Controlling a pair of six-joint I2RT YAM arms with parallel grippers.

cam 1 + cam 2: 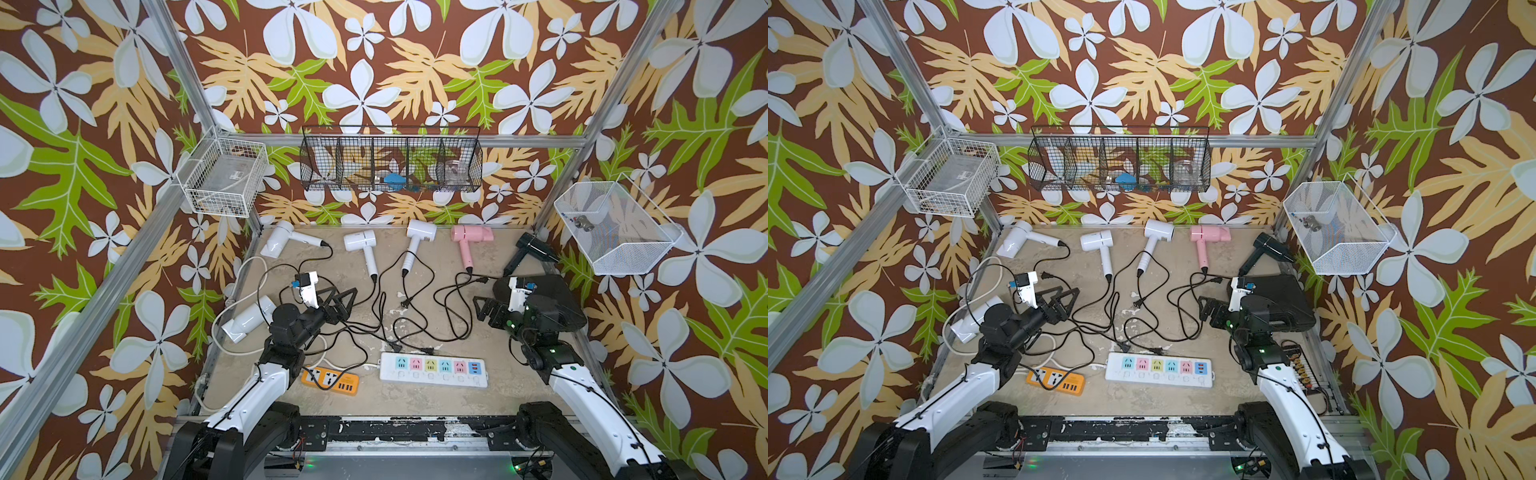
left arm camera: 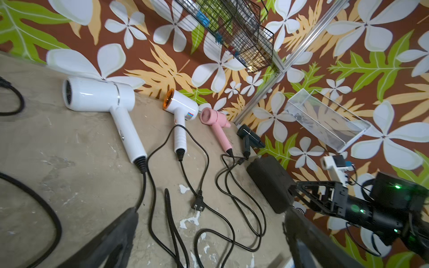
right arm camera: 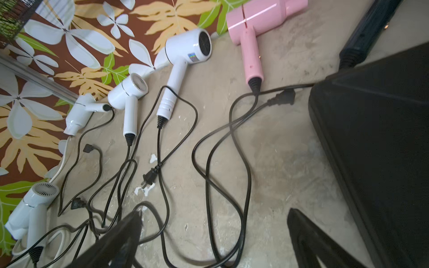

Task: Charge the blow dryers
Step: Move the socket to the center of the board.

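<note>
Several blow dryers lie on the table with their black cords tangled across the middle. Along the back wall are white ones point(image 1: 286, 239) point(image 1: 362, 243) point(image 1: 417, 239), a pink one point(image 1: 471, 237) and a black one point(image 1: 532, 247). Another white one point(image 1: 247, 318) lies at the left edge. My left gripper point(image 1: 344, 293) point(image 2: 210, 212) hovers open over the cords at centre-left, holding nothing. My right gripper point(image 1: 480, 309) point(image 3: 214, 212) hovers open over cord loops beside the black case. A loose plug point(image 2: 198, 205) point(image 3: 148, 177) lies between them.
A white power strip point(image 1: 434, 369) and an orange power strip point(image 1: 330, 380) lie near the front edge. A big black flat case point(image 1: 552, 303) fills the right side. Wire baskets hang on the back wall point(image 1: 390, 164), the left wall point(image 1: 222, 178) and the right wall point(image 1: 611, 228).
</note>
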